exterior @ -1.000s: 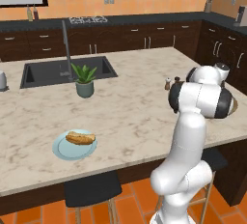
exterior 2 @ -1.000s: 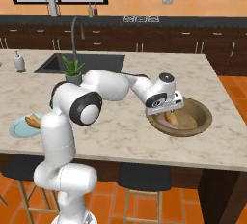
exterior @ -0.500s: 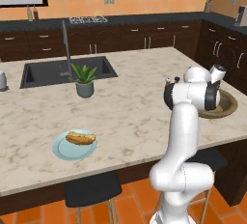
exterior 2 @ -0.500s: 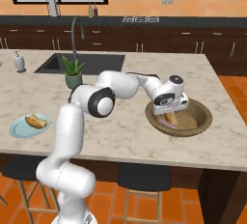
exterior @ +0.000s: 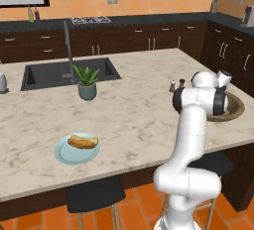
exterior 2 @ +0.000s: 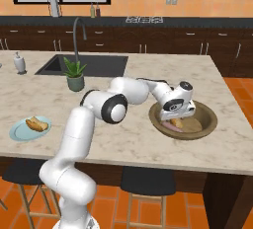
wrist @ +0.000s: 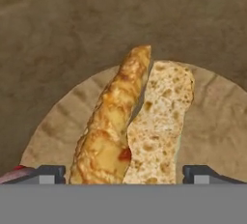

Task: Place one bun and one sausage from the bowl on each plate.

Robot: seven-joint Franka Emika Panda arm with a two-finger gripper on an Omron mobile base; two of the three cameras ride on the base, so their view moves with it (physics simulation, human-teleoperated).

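The wooden bowl (exterior 2: 209, 120) sits at the right end of the island, and its rim (exterior: 237, 109) peeks out behind my arm. My gripper (exterior 2: 178, 120) reaches down into it. Seen from the hand, a split golden-tan bun (wrist: 140, 121) lies on the bowl floor (wrist: 207, 121). My gripper (wrist: 126, 174) is open, one fingertip (wrist: 50, 174) on each side of the bun, neither touching it. A pinkish sausage (exterior 2: 167, 124) lies beside the bun (exterior 2: 190, 123); its end (wrist: 10, 175) shows at the left. The pale-blue plate (exterior: 62, 154) holds a bun.
A potted plant (exterior: 87, 83) stands by the sink (exterior: 47, 74) with its tall faucet (exterior: 67, 45). Two small shakers (exterior: 176, 84) stand just left of the bowl. Stools (exterior 2: 148, 181) stand under the island's near edge.
The hand has moved right from the bowl's left rim and sunk lower into the bowl over the bun. The fingers have started to narrow slightly.
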